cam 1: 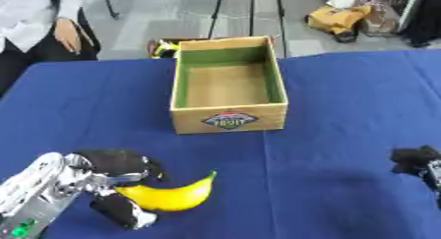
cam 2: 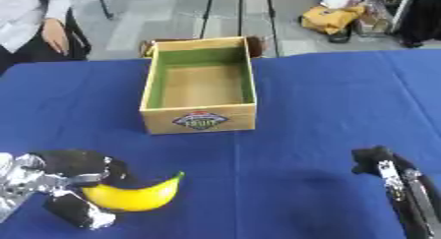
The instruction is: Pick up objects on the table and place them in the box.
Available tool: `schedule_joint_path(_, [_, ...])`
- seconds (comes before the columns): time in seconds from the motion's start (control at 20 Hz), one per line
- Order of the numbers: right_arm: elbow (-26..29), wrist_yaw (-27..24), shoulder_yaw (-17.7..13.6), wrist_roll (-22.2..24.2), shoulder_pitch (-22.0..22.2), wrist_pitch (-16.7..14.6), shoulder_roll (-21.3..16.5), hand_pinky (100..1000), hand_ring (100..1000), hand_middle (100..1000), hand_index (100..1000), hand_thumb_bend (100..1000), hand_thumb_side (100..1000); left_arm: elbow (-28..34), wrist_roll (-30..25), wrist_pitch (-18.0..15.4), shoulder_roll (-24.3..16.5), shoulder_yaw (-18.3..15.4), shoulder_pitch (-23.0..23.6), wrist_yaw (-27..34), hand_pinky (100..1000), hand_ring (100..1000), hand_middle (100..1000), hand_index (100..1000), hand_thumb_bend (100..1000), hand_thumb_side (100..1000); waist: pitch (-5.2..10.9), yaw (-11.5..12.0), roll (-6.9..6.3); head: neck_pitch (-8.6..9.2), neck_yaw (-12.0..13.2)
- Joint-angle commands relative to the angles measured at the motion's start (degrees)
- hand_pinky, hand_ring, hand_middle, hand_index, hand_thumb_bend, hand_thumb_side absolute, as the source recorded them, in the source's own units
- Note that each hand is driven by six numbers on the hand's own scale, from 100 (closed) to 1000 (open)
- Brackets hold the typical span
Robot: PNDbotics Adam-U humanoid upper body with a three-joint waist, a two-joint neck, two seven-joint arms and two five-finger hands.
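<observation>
Nearest you, bottom left: your left hand (cam 1: 103,181) is curled round the end of the banana (cam 1: 172,196) away from the stem, fingers above it and thumb below, but it's not gripping the fruit. The banana lies on the blue table (cam 1: 344,110), stem pointing up and right, w/ no clear gap under it, so prob. not lifted yet.

Handling, as a guess: light, fairly stiff but bruisable, skin smooth and a bit slippery, and the curve means it can roll or pivot in the grip. Your hand is near one end, so the free end may swing down when you lift; a hold nearer the middle of the curve would balance better.

Looks: plain yellow, evenly coloured, gentle curve, small dark tip at the far end. No spots that can be made out.

Your right hand (cam 2: 379,162) is raised at the right edge, well apart from the banana, holding nothing; can't tell if the fingers are straight or curled.

Further back, centre: the box (cam 1: 228,117), wood-coloured w/ green inner walls and a label on the near face, open top, nothing visible inside.
</observation>
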State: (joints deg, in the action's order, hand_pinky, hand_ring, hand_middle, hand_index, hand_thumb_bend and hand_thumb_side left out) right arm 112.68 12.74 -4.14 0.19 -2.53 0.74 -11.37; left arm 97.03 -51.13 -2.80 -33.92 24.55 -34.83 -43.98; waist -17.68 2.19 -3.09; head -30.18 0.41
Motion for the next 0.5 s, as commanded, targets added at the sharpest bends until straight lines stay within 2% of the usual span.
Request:
schedule_joint_path(0.05, [0.6, 0.5, 0.1, 0.2, -0.4, -0.1, -0.5, 770, 766, 486, 712, 100, 1000, -0.7, 0.2, -0.9, -0.2, 0.0, -1.0, -1.0, 481, 737, 807, 913, 286, 732, 0.72, -0.1, 0.00, 0.43, 0.2])
schedule_joint_path(0.5, [0.5, 0.7, 0.1, 0.4, -0.4, -0.1, -0.4, 770, 766, 486, 712, 100, 1000, -2.2, 1.3, -2.2, 0.8, 0.4, -1.5, -2.3, 509, 755, 793, 897, 284, 752, 0.58, -0.2, -0.10, 0.22, 0.2])
